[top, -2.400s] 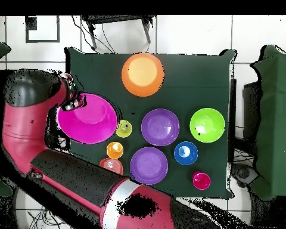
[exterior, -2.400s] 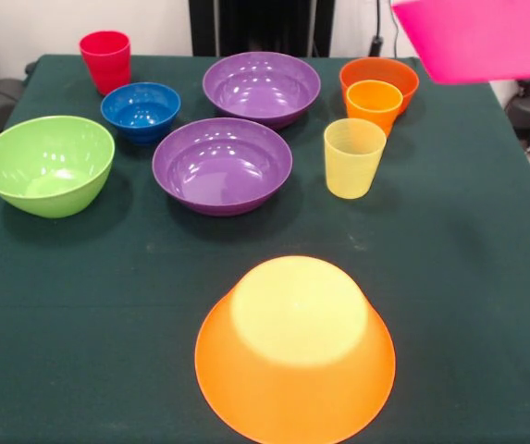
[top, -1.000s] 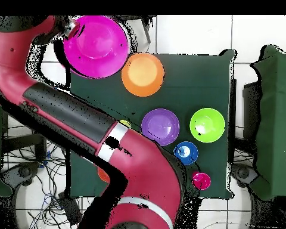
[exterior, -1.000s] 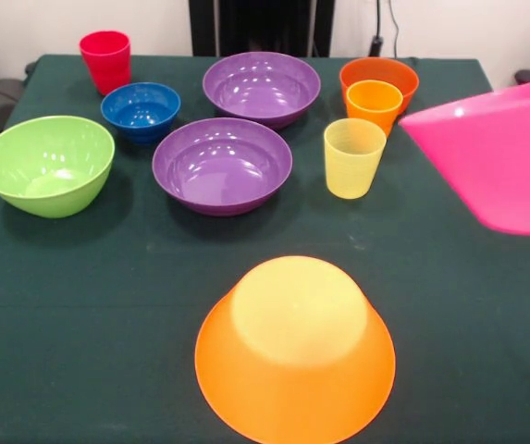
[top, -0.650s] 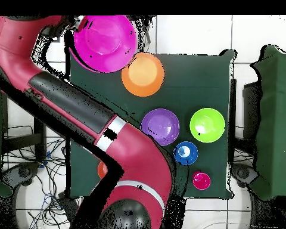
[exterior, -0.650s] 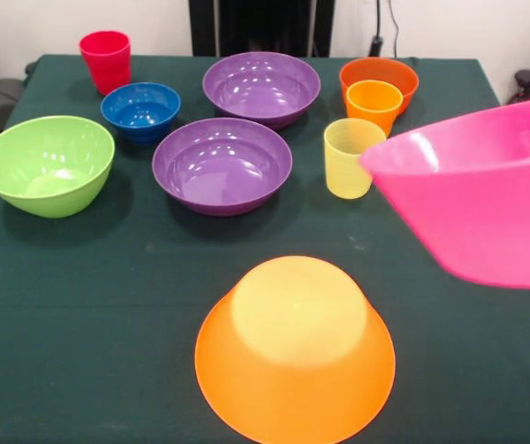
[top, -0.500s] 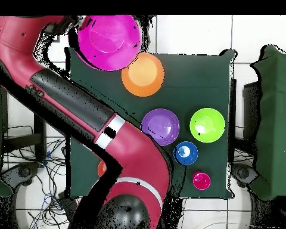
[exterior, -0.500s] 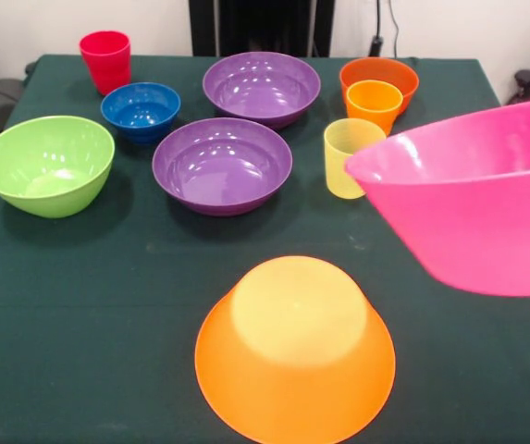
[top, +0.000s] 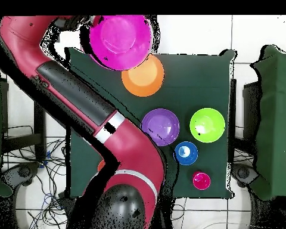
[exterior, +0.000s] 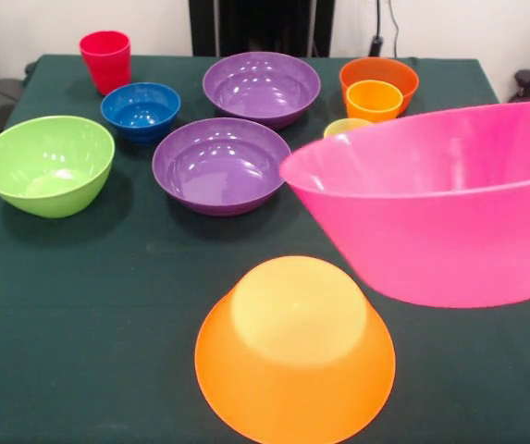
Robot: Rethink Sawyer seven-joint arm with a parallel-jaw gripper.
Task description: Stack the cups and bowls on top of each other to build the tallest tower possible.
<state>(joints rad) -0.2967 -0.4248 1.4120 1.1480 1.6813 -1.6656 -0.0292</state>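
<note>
My gripper (top: 90, 24) is shut on the rim of the large pink bowl (exterior: 449, 217) and holds it open side up, tilted, in the air; the fingers themselves barely show. In the overhead view the pink bowl (top: 120, 42) overlaps the edge of the large orange bowl (top: 146, 77). The orange bowl (exterior: 294, 351) lies upside down at the table's front. Two purple bowls (exterior: 222, 165) (exterior: 261, 88), a lime green bowl (exterior: 47, 165), a blue bowl (exterior: 141, 109) and a red cup (exterior: 105, 60) stand apart. The orange-yellow cup (exterior: 374, 100) stands before the red-orange bowl (exterior: 379, 72). Only the yellow cup's rim (exterior: 346, 127) shows behind the pink bowl.
The dark green tablecloth (exterior: 89, 305) covers the table. In the overhead view my arm (top: 92, 113) crosses the table's left side and hides one purple bowl and the cups there. The robot's pedestal (exterior: 251, 26) stands behind the far edge.
The pink bowl has moved from over one side of the table to its front edge, by the upside-down orange bowl, leftward in the front view, and hides most of the yellow cup.
</note>
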